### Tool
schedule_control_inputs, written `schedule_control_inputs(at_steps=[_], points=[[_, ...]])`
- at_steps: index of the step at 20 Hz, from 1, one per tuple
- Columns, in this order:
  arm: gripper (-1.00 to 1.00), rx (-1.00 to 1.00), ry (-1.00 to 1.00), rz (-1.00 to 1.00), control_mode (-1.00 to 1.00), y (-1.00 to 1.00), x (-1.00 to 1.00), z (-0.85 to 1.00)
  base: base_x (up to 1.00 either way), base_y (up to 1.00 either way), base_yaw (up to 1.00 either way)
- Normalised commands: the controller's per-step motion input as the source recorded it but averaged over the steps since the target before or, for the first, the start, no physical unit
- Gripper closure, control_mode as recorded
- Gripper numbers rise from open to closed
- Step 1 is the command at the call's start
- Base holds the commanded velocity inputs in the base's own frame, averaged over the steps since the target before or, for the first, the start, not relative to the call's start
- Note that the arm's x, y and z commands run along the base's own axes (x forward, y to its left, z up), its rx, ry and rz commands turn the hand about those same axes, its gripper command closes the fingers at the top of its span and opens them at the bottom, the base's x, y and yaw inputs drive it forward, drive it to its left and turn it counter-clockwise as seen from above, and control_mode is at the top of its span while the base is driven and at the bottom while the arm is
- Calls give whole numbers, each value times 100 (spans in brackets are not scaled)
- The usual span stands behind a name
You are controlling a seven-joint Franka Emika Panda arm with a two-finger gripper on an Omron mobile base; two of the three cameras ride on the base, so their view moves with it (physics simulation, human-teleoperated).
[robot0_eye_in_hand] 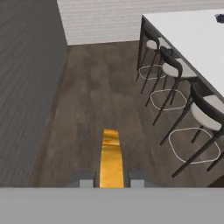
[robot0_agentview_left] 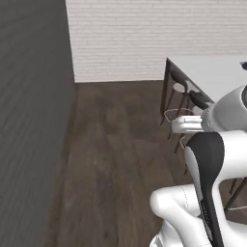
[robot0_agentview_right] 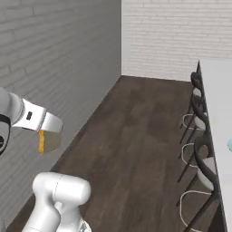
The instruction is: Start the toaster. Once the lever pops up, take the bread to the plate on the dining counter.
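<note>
My gripper (robot0_eye_in_hand: 111, 179) is shut on the bread (robot0_eye_in_hand: 110, 155), which I see edge-on as a golden-brown strip standing between the two fingertips. From the right base view the gripper (robot0_agentview_right: 49, 136) hangs at the far left with the bread (robot0_agentview_right: 47, 142) below it, over the wooden floor. To the right lies the white dining counter (robot0_eye_in_hand: 197, 37) (robot0_agentview_right: 222, 104) (robot0_agentview_left: 212, 72), well apart from the hand. At its right edge a pale blue sliver shows, the plate (robot0_agentview_right: 229, 144). The toaster is out of view.
Dark-framed stools (robot0_eye_in_hand: 171, 66) (robot0_agentview_right: 199, 118) (robot0_agentview_left: 179, 88) line the counter's near side. A grey wall (robot0_agentview_left: 29, 120) runs along the left and a white brick wall (robot0_agentview_left: 154, 34) closes the back. A small dark object (robot0_eye_in_hand: 218, 18) sits at the counter's far end. Open wooden floor (robot0_eye_in_hand: 100, 87) lies ahead.
</note>
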Motion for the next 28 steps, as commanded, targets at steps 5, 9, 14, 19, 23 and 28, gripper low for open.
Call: schedule_control_inputs(at_steps=[5, 9, 14, 19, 23, 28], points=[[100, 0, 0, 0, 100, 0, 0, 0, 91, 45, -58], [100, 0, 0, 0, 100, 0, 0, 0, 84, 46, -62], [100, 0, 0, 0, 100, 0, 0, 0, 60, 37, -72], [100, 0, 0, 0, 100, 0, 0, 0, 48, 29, -75], [100, 0, 0, 0, 100, 0, 0, 0, 47, 29, -75], [100, 0, 0, 0, 100, 0, 0, 0, 49, 30, -73]])
